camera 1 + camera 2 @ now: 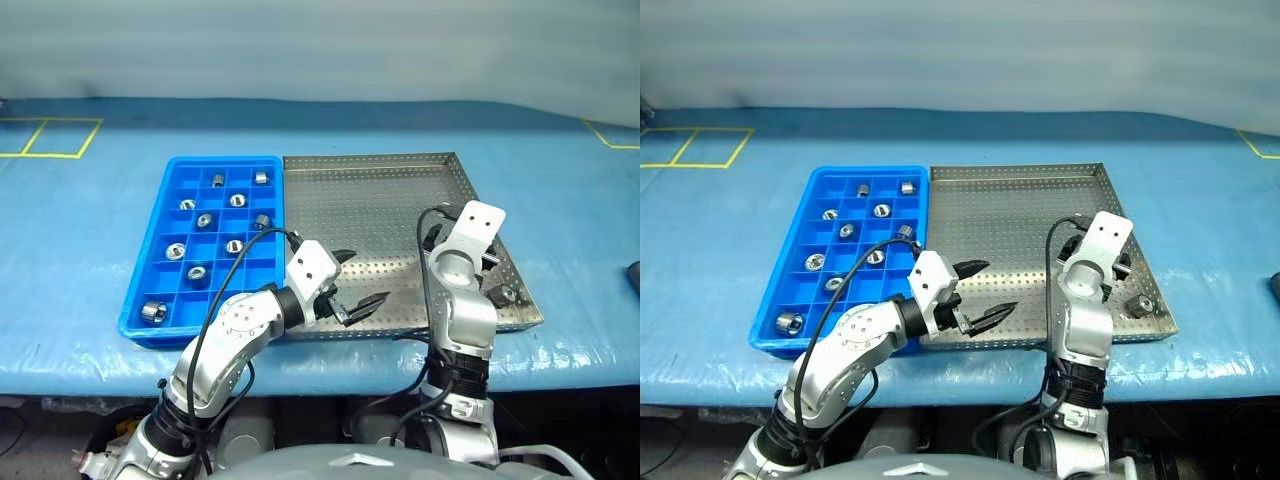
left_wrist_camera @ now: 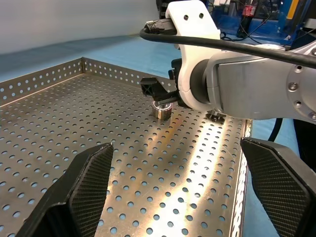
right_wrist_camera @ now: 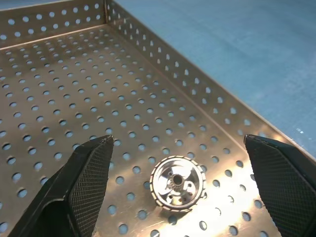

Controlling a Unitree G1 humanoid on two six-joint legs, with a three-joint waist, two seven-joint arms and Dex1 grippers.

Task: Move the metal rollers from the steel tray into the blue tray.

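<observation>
Both grippers are spread wide and hold nothing. The right gripper (image 3: 175, 197) hangs over one roller (image 3: 177, 183) along the steel tray's (image 1: 380, 200) right side. The left gripper (image 1: 357, 284) is over the tray's near edge, beside the blue tray (image 1: 150, 250).

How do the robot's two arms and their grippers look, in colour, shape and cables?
Both arms are silver-grey metal with rounded joints and white wrist housings. A black cable loops along each arm. The left gripper and the right gripper each have two black, tapering fingers with a fine mesh-textured surface.
</observation>
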